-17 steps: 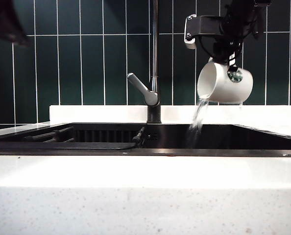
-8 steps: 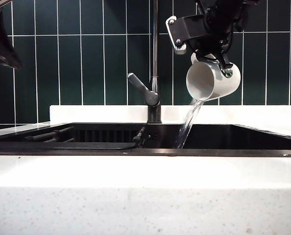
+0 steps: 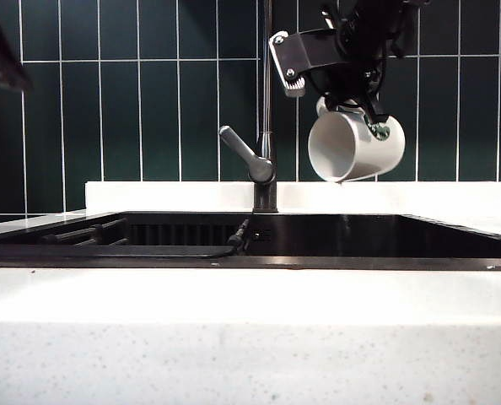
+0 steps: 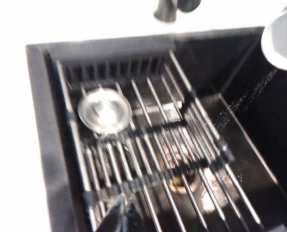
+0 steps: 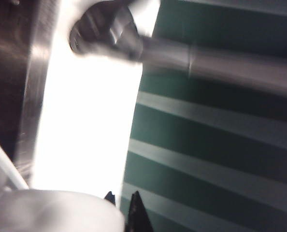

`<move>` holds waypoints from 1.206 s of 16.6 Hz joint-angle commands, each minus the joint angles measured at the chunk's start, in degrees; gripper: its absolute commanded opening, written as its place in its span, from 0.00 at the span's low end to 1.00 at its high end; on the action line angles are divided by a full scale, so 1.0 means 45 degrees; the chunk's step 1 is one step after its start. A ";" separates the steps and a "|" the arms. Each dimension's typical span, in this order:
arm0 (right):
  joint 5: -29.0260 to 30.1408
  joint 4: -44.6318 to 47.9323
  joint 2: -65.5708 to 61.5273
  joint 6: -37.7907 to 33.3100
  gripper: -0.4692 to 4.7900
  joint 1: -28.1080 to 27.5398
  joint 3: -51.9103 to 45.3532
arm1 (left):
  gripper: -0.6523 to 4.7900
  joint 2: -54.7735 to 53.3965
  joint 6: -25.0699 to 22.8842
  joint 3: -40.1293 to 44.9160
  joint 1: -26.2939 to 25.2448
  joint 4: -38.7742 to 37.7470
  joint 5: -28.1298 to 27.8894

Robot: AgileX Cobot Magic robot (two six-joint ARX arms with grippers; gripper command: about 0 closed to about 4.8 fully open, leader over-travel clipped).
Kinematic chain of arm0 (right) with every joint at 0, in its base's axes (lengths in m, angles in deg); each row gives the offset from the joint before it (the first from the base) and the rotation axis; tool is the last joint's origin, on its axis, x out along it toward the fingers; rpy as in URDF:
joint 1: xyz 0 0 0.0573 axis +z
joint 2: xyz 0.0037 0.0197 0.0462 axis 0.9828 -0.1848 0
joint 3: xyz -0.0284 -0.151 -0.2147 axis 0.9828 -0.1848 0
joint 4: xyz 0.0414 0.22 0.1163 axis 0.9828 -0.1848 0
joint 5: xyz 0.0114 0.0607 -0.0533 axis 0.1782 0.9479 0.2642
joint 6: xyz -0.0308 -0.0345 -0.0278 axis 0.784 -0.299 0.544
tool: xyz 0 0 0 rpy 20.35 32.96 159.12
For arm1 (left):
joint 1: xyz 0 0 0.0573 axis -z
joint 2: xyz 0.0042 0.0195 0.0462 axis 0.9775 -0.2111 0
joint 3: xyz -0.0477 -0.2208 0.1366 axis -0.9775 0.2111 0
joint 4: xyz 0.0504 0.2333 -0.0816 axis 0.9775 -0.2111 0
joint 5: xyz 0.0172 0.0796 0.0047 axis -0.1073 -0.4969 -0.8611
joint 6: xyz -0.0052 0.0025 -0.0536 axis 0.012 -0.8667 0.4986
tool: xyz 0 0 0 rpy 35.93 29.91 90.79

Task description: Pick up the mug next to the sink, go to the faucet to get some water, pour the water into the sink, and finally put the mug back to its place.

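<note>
Right gripper [image 3: 356,105] clamps mug [image 3: 352,145] tipped over sink [image 3: 250,251], right of faucet [image 3: 266,101]; pour looks finished. Next: right it, return it. Left gripper [image 4: 121,217] closed above sink.

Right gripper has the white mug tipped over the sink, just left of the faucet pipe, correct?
Not quite: the exterior view shows the right gripper holding the tipped white mug over the sink to the right of the faucet, not left.
</note>
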 commanded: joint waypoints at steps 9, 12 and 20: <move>0.3740 0.0996 0.2331 -1.4741 0.09 -0.5527 -0.2521 | 0.11 0.3599 0.0039 0.1598 -0.0005 0.0491 -0.0253; 0.3954 0.3337 0.2832 -1.6636 0.09 -0.6747 -0.4405 | 0.11 0.4765 0.0466 0.2851 -0.0005 0.1088 -0.0253; 0.2463 0.8743 0.2812 -1.7840 0.09 -0.7009 -0.7893 | 0.11 0.5309 0.0607 0.3405 -0.0005 0.1486 -0.0243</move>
